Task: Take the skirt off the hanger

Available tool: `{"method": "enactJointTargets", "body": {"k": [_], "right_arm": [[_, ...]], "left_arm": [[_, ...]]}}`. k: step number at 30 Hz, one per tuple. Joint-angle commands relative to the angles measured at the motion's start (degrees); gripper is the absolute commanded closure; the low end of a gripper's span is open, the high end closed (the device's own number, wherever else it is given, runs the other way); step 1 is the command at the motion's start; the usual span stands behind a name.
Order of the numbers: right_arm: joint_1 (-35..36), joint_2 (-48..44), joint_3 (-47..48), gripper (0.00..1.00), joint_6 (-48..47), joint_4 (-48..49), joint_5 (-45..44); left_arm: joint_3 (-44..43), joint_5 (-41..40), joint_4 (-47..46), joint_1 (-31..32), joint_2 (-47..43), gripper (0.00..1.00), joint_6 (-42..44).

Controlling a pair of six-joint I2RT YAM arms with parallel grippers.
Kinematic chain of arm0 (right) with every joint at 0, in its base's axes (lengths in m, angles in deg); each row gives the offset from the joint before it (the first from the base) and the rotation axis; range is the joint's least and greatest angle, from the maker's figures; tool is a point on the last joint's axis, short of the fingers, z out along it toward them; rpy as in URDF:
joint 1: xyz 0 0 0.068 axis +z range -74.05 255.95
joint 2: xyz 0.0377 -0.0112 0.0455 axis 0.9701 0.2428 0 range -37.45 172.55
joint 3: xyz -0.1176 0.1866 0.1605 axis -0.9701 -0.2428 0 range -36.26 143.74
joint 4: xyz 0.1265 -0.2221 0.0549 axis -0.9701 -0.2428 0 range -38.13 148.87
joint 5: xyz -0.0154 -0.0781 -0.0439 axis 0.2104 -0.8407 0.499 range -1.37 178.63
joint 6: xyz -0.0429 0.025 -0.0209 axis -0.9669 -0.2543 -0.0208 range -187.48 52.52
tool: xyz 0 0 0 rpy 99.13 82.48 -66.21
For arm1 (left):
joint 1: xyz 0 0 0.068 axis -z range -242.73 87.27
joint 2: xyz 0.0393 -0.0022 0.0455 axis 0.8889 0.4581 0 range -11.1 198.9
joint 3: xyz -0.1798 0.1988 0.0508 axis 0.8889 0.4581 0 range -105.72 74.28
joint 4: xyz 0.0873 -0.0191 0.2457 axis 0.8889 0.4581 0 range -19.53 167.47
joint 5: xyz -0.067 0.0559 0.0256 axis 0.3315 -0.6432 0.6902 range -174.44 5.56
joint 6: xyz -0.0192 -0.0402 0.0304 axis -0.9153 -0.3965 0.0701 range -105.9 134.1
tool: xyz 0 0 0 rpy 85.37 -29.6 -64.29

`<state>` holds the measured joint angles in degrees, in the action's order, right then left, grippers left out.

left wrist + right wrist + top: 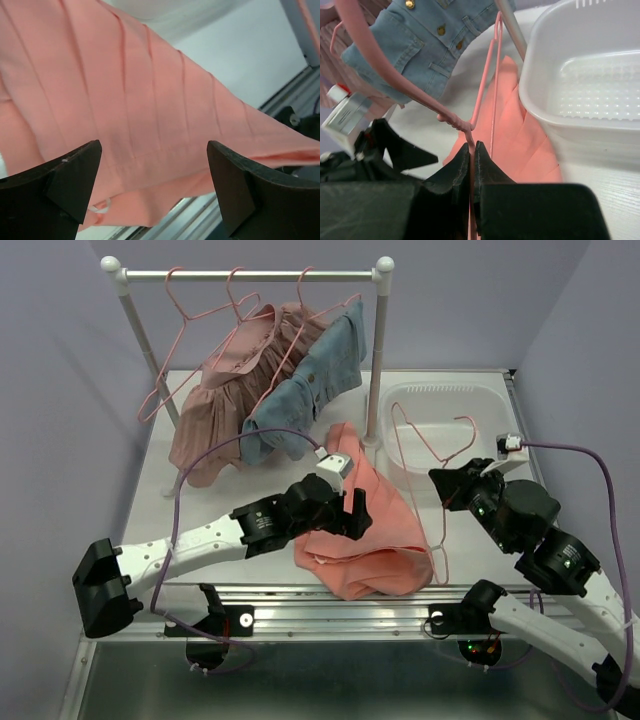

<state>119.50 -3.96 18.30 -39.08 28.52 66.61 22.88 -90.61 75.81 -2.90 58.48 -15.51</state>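
From where I stand, a garment [225, 400] is up on the white rail [250, 275] at the back of the table [260, 480]. It hangs in dusty-pink ruffles from a pink hanger [236, 290], with its lower tiers sagging toward the tabletop. Where the fabric meets the wire is bunched up and hard to trace. A blue denim garment [310, 390] [410, 40] hangs just beside it and covers its right edge. The left arm is over the skirt. The left gripper [350, 510] [155, 165] sits well above its coral-orange cloth [385, 530] [125, 90] [520, 140], which lies rumpled on the near part of the table. Its jaws are spread as wide as they go, with cloth showing in the gap between them but nothing pinched. The wrist camera there sees little besides coral folds and a sliver of the table edge. The right gripper [445, 490] [472, 150] is clamped tight on the thin wire of a loose hanger [430, 445] [420, 97], whose frame rises in front of a white plastic basket [440, 395] [535, 100]. Its lower end drops in front of the coral cloth's right edge, but I cannot tell whether any of that garment is caught on it. From above, the right arm's own body hides most of the grip.
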Motion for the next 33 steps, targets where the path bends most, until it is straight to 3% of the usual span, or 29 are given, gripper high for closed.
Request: {"method": "enactJointTargets", "body": {"k": [1,4,9,14,25,27,29,31,32,33], "right_arm": [[0.13,0.52,-1.56,0.99,1.3,8.63,-5.83],[0.13,1.39,-1.66,0.99,1.65,10.04,-8.46],[0.13,4.2,1.76,0.99,1.74,10.49,-9.62],[0.13,6.76,3.7,0.99,2.8,9.43,-9.01],[0.13,7.55,4.5,0.99,3.41,10.31,-5.31],[0.13,7.55,4.32,0.99,3.59,10.48,-4.87],[0.13,7.55,4.23,0.99,3.59,11.01,-5.22],[0.13,7.72,3.97,0.99,3.5,11.19,-5.84],[0.13,7.81,3.88,0.99,3.41,11.28,-6.1],[0.13,7.81,3.79,0.99,3.41,11.19,-6.37]], "left_arm": [[0.6,-3.31,-1.92,5.89,-2.61,0.01,0.34],[0.86,-4.9,-3.67,9.76,-2.52,0.01,1.99],[4.11,-1.05,-14.47,16.09,-1.38,0.01,8.15],[3.76,2.92,-19.66,16.89,2.66,0.01,13.16],[-0.37,3.27,-22.83,17.07,9.95,0.05,18.79],[-0.98,4.06,-23.71,17.07,10.66,0.17,18.88],[-1.51,5.38,-24.85,16.98,11.63,0.47,19.41],[-1.86,7.13,-25.38,17.07,12.86,0.69,19.58],[-2.13,7.75,-25.56,17.07,13.21,0.91,19.5],[-2.3,7.84,-25.65,17.07,13.56,1.0,19.41]]}}
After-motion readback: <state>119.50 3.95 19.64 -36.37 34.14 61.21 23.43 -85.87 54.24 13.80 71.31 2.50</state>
